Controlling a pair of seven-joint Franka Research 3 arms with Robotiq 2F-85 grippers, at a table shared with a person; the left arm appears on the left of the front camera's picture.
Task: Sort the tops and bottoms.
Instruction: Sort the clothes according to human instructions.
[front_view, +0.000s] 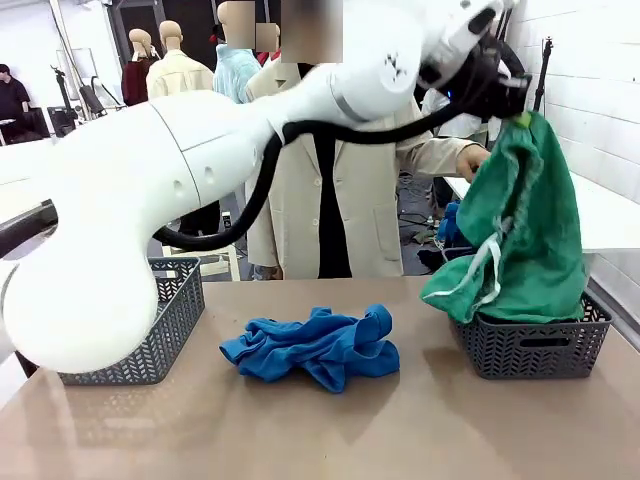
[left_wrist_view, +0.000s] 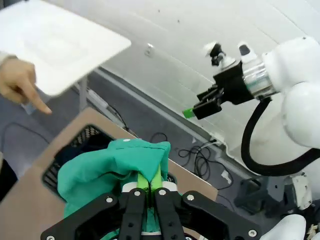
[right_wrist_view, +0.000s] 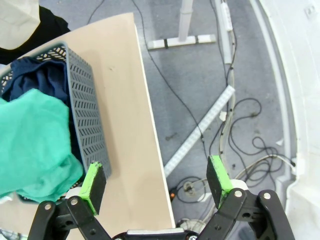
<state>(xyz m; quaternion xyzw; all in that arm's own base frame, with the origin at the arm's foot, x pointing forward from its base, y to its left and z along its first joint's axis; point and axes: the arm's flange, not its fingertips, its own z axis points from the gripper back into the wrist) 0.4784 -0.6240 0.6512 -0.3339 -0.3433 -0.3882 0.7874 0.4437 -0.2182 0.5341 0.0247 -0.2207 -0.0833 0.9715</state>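
Nearest me, the blue top lies crumpled mid-table. Beyond it, the green bottoms hang straight down into the right basket, pinched in my left gripper directly above. My right gripper hovers alongside, wide open and empty.

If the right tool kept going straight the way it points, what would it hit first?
The right tool likely meets the table edge beside the basket, or floor just past it; depth is unclear.
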